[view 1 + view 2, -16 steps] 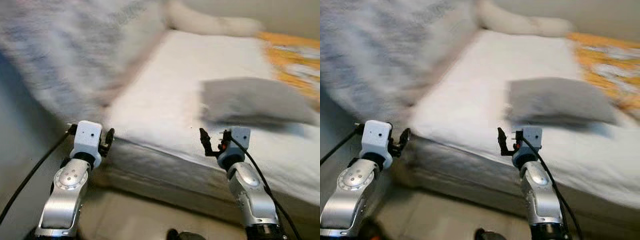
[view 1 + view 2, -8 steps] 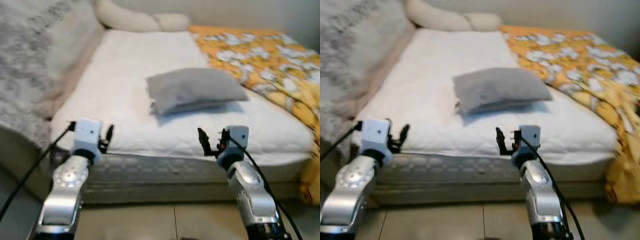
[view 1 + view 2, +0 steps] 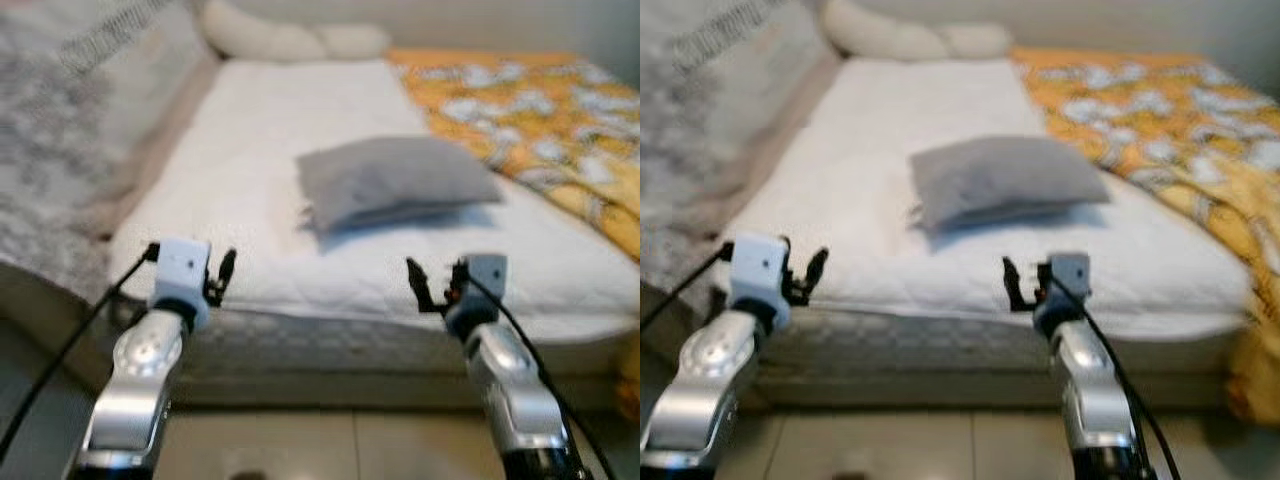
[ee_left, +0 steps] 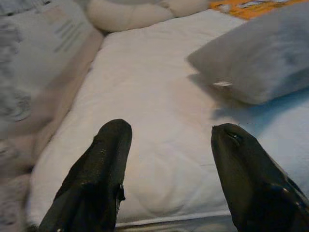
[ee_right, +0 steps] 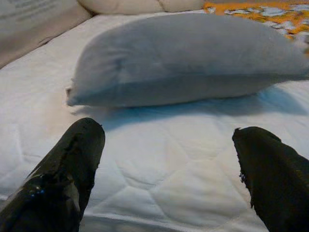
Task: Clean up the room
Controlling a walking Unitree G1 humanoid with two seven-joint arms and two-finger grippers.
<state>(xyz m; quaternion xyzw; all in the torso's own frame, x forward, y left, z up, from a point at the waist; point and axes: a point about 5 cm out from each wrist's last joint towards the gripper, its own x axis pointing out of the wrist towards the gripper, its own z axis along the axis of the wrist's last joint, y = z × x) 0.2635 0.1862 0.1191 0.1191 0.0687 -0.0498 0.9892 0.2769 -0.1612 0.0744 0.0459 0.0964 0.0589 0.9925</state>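
Observation:
A grey pillow (image 3: 395, 180) lies across the middle of a white mattress (image 3: 260, 150). Both my arms are raised in front of the mattress's near edge. My left gripper (image 3: 222, 275) hovers near the front left corner, open and holding nothing. My right gripper (image 3: 432, 288) is open too, just short of the pillow. In the right wrist view the pillow (image 5: 188, 58) lies close beyond the spread fingers (image 5: 67, 169). From the left wrist the pillow (image 4: 260, 63) sits off to one side, past the bare mattress (image 4: 154, 111).
An orange patterned blanket (image 3: 530, 100) covers the mattress's right side and hangs over its edge. A cream bolster (image 3: 290, 40) lies at the head. A grey patterned throw (image 3: 60, 130) is heaped on the left. Tiled floor (image 3: 330, 445) runs below the bed.
The camera has swung from the bed's left corner to face the mattress and pillow. Both arms keep the same raised pose, grippers still open.

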